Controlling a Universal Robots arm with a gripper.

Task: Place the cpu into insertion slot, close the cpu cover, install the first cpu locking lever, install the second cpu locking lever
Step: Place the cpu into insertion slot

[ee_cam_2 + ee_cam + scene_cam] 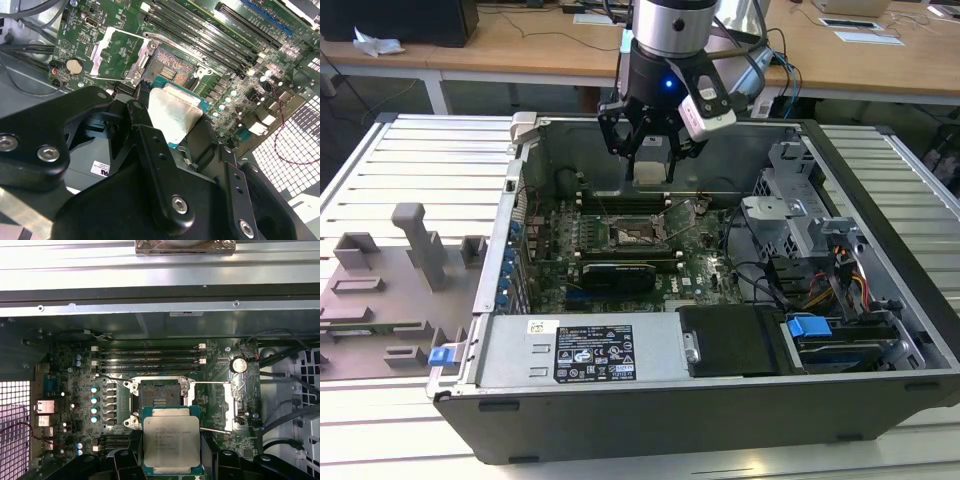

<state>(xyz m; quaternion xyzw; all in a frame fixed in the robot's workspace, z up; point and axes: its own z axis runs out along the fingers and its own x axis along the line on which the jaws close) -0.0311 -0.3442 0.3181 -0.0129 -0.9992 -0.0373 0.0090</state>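
Two black fingers (150, 150) of the gripper (652, 165) clamp the flat square silver-topped cpu (171, 442). Gripper sits upper centre of the exterior view, inside the open dark-grey computer case (720, 420). Cpu is held clear above the square dark insertion slot (159, 399). Thin silver-metal cpu cover (117, 55) looks hinged open beside it.

A ribbed silver metal bench (410, 160) spreads wide under even, bright light. Behind it stand pale wooden desks (530, 45) on white legs, bearing a black box (410, 20), a crumpled white paper (375, 42) and flat white sheets (868, 36).
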